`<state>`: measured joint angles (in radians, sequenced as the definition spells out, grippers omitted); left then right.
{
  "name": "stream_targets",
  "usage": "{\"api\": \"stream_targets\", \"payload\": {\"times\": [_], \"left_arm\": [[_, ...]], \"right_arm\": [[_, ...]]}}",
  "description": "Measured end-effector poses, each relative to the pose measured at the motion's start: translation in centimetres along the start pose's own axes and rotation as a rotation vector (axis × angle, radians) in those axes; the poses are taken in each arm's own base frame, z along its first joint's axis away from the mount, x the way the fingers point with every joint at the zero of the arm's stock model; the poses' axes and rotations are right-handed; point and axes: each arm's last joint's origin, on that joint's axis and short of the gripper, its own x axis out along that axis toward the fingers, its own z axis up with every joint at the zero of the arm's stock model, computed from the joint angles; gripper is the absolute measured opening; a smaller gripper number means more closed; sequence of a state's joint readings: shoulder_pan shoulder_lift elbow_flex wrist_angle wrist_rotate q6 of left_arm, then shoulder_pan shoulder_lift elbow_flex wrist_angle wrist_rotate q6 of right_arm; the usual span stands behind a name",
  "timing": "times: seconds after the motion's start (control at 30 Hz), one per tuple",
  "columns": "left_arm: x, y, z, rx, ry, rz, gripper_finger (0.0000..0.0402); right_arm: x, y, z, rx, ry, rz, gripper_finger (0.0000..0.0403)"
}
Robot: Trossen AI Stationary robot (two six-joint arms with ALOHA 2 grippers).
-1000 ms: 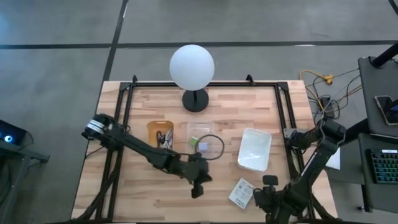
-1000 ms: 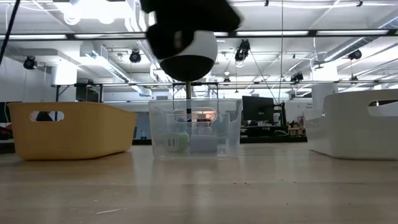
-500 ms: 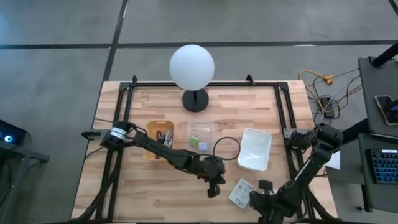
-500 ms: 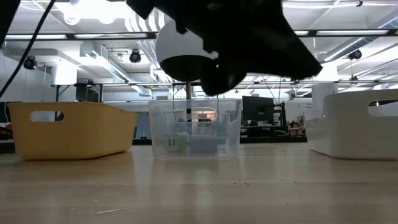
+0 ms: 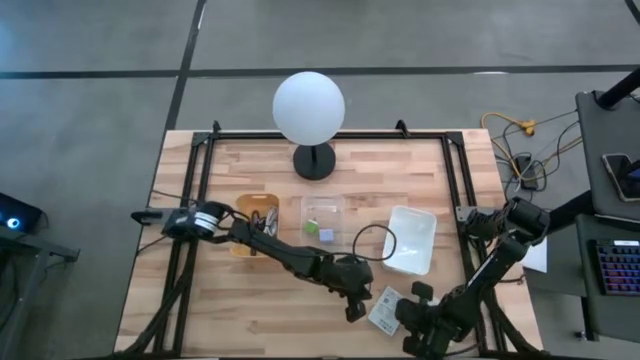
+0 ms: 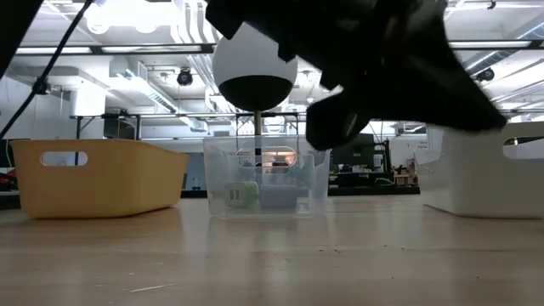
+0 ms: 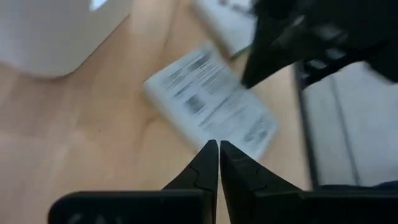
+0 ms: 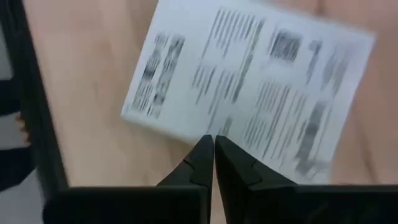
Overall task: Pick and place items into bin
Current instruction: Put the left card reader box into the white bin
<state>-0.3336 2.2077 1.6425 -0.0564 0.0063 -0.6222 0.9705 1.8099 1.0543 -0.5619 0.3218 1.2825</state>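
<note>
A light wooden slatted table [image 5: 260,320] with a black frame stands in the lower middle of the overhead view. At its far edge stands a white globe lamp on a black round base [image 5: 309,108]. Across the middle sit three containers in a row: on the left a mustard-yellow plastic bin [image 5: 257,223] holding a tangle of dark and pale small items too small to make out; in the centre a clear plastic bin [image 5: 322,219] holding a green cube [image 5: 311,224] and a pale lavender-blue cube [image 5: 327,234]; on the right a white rounded plastic bin [image 5: 409,240], with nothing visible inside from above. A thin black cable loop [image 5: 373,241] hangs between the clear bin and the white bin, its far end over the white bin's near left edge. The left arm reaches from the table's left side diagonally toward the near right, and the left gripper [image 5: 353,309] is low over the table with its two fingers pressed together, tips touching; whether anything is pinched there cannot be made out. Just right of it, near the table's near edge, lies a flat white printed paper packet [image 5: 386,309]. The right gripper [image 5: 413,318] hovers just beside that packet on its right, fingers likewise closed tip to tip with nothing seen between them.
</note>
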Motion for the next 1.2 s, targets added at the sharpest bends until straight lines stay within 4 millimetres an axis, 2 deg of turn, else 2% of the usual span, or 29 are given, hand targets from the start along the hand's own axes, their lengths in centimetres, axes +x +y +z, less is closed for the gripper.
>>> {"api": "stream_targets", "payload": {"times": [0.1,0.33,0.47,0.57,0.77,1.07,1.2], "left_arm": [[0.2,0.7,-0.8,0.001,0.044,0.074,0.0000],[0.3,0.9,-1.1,-0.001,0.051,0.081,0.0000],[0.3,0.9,-1.1,-0.001,0.050,0.083,0.0000],[0.2,0.7,-0.9,0.000,0.044,0.078,0.0000],[0.1,0.8,-0.9,0.001,0.045,0.079,0.0000],[0.1,0.8,-0.9,0.002,0.044,0.078,0.0000],[0.1,0.7,-1.0,0.003,0.046,0.077,0.0000]], "right_arm": [[0.3,-0.3,0.8,-0.019,-0.040,-0.026,0.0009],[1.0,-1.3,3.7,-0.077,-0.089,-0.074,0.0009],[0.8,-1.4,4.9,-0.077,-0.058,-0.056,0.0009],[-0.3,-0.9,4.2,-0.064,-0.030,-0.002,0.0009],[-1.6,0.0,1.2,-0.017,0.071,0.075,0.0009],[0.8,0.1,0.2,-0.011,0.123,0.039,0.0009],[1.3,-0.1,0.1,-0.023,0.109,0.001,0.0009]]}}
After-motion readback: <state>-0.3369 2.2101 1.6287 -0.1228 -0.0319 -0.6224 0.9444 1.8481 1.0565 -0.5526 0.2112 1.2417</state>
